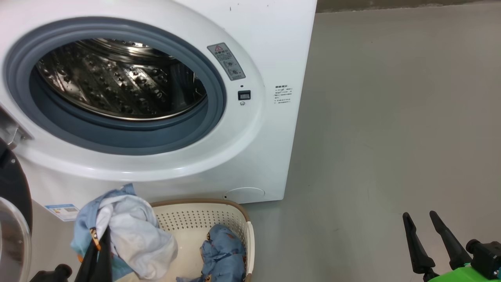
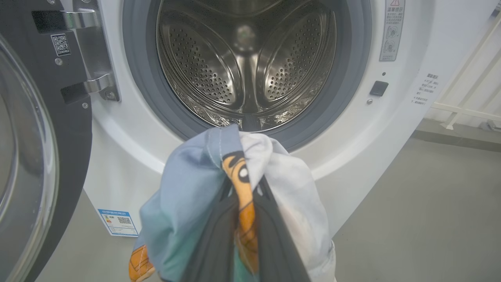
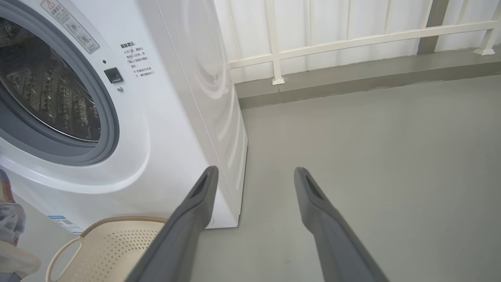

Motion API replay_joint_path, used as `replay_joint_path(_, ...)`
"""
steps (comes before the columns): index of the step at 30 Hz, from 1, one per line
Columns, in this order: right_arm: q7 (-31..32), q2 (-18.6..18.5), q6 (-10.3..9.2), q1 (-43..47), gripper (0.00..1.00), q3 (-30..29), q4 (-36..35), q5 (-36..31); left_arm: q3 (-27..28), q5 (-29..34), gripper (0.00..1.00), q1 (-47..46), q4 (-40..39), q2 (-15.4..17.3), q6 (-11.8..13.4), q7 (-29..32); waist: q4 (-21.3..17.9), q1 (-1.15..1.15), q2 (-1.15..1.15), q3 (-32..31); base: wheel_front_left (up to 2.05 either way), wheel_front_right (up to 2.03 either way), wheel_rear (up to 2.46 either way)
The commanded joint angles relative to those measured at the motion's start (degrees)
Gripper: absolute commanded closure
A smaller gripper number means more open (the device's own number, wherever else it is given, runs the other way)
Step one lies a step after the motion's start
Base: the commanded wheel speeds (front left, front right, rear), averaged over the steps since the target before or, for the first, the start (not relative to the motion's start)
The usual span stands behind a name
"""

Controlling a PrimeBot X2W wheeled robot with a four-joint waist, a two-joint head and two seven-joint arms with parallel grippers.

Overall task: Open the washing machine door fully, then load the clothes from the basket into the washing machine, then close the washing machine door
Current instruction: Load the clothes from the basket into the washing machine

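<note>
Left gripper (image 2: 244, 188) is pinched tight on a light blue and white garment (image 2: 184, 188). Orange print is caught between the fingers, and the cloth is bunched over the tips and hanging down both sides. It sits low in front of the washing machine (image 1: 274, 51), just below the mouth, pointed at the drum (image 2: 242, 58). Door (image 2: 74, 129) is swung wide to the left, so opening looks done and we're on loading. To do it well: lift the bundle over the lip of the grey-blue rubber ring (image 2: 352, 78) and push well into the drum before letting go, else the hanging tail likely drapes on the ring and fouls the door later. Basket (image 1: 188, 223) is on the floor just in front of the machine's base, with a second blue garment (image 1: 223, 250) inside. Right gripper (image 3: 254, 174) is spread wide and empty, off the machine's corner on the right.
</note>
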Motion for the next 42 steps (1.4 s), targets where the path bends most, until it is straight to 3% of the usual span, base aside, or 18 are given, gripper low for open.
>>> replay_joint_path(1, -0.7, -1.1, 0.16, -0.2, 0.0, 0.8, -1.5, 0.6, 1.8, 0.4, 1.0, -1.1, -2.2, 0.4, -0.1, -0.6, 0.0, 0.0, 0.0, 0.1, 0.0, 0.0, 0.0)
replay_joint_path(10, -0.7, -0.2, 0.16, -1.2, 0.0, 0.8, -2.3, 0.3, 0.7, -1.3, 1.0, -7.3, -1.0, 1.4, -0.1, -0.6, -0.1, 0.0, 0.0, 3.1, 0.0, 0.0, 0.0)
replay_joint_path(24, -0.7, 2.2, 0.16, -7.4, 0.0, 1.5, -3.3, 0.0, -0.9, -1.3, 1.0, -31.4, 6.4, 7.7, -0.1, -0.6, -2.6, 0.0, 0.0, 13.6, 0.0, 0.0, 0.0)
replay_joint_path(30, -0.7, 4.0, 0.16, -10.4, 0.0, 1.8, -3.8, 0.0, -2.3, -1.3, 1.0, -42.9, 14.5, 9.8, -0.1, -0.6, -5.1, 0.0, 0.0, 17.6, 0.0, 0.0, 0.0)
replay_joint_path(35, -0.7, 5.8, 0.16, -12.6, 0.0, 2.9, -3.8, 0.2, -4.0, -1.6, 1.0, -52.4, 25.9, 12.0, -0.1, -0.6, -8.0, 0.0, 0.0, 20.6, 0.0, 0.0, 0.0)
replay_joint_path(42, -0.7, 7.3, 0.16, -13.9, 0.0, 2.8, -3.6, 0.4, -7.0, -1.5, 1.0, -60.2, 34.7, 14.5, -0.1, -0.6, -11.0, 0.0, 0.0, 22.8, 0.0, 0.0, 0.0)
